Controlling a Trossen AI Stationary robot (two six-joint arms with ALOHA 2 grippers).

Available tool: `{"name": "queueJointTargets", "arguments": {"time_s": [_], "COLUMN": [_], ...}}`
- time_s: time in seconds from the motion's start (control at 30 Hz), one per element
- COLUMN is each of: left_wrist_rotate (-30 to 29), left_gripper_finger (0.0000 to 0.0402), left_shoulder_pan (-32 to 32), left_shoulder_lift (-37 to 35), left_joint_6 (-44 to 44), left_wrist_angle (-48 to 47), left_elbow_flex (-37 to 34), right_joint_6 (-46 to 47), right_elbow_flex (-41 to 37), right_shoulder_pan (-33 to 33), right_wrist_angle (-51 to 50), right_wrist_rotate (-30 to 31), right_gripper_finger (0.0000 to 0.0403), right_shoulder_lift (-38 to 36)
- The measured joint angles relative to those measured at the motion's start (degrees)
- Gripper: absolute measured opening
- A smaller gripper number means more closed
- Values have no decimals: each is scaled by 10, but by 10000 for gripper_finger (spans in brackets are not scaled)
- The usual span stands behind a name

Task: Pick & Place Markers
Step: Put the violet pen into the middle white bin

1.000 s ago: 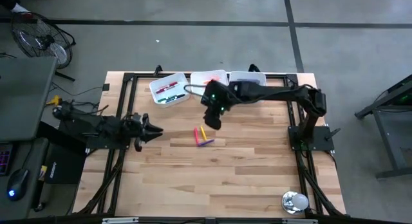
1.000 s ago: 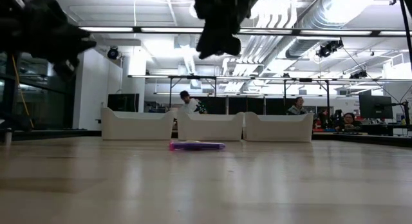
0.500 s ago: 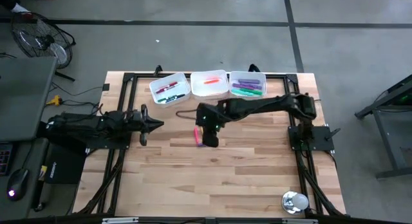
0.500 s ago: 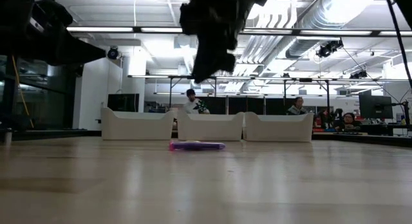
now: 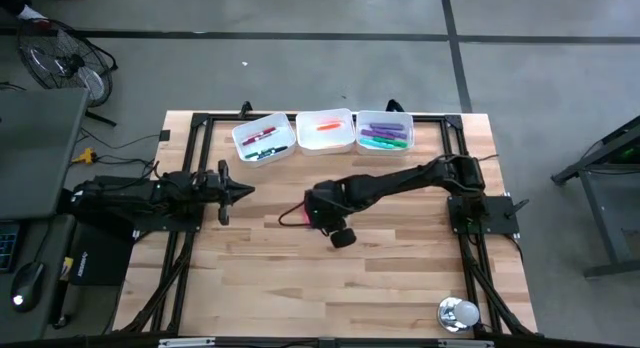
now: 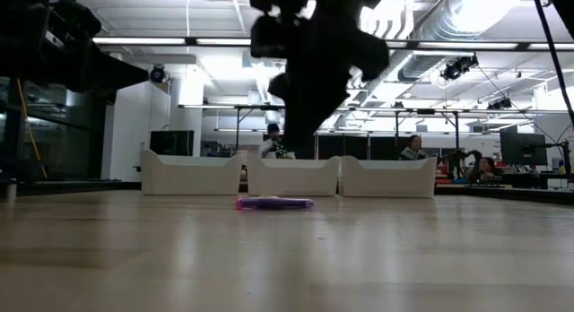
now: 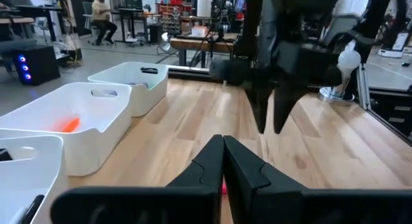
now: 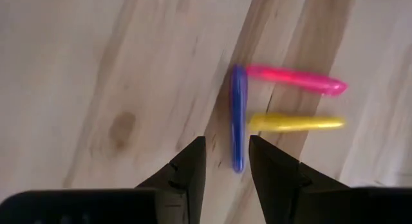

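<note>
Since 1 s ago right gripper [image 8: 226,161] dropped over the loose markers, fingers parted narrow. Purple marker [image 8: 238,116] lies just ahead between tips; should centre, descend straight. Left gripper [image 7: 223,161] closed, waits apart.

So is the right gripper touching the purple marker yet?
Apart. In the right wrist view the right gripper is open, and the purple marker lies on the table beyond its fingertips, not between them.

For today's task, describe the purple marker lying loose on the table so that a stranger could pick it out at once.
On the wooden table, look under the right gripper, near the middle. Three markers lie together there. The purple marker runs crosswise to the pink marker and yellow marker, which lie parallel with their ends against it, and it points into the gap between the open fingers.
</note>
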Motion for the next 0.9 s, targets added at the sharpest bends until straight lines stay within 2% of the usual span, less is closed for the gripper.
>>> {"name": "queueJointTargets", "arguments": {"time_s": [0.23,0.37,0.63,0.9], "left_wrist_rotate": [0,0,0,0], "left_gripper_finger": [7,7,7,7], "left_shoulder_pan": [0,0,0,0], "left_shoulder_lift": [0,0,0,0], "left_joint_6": [0,0,0,0], "left_wrist_angle": [0,-1,-1,3], "left_elbow_flex": [0,0,-1,-1], "right_joint_6": [4,16,0,3], "right_elbow_flex": [-67,-86,-89,-89], "right_shoulder_pan": [-11,-21,-23,-29], "right_wrist_angle": [25,48,88,98], "right_wrist_rotate": [-20,-31,-10,-12], "right_gripper_finger": [110,129,182,185], "right_shoulder_lift": [1,2,6,30]}}
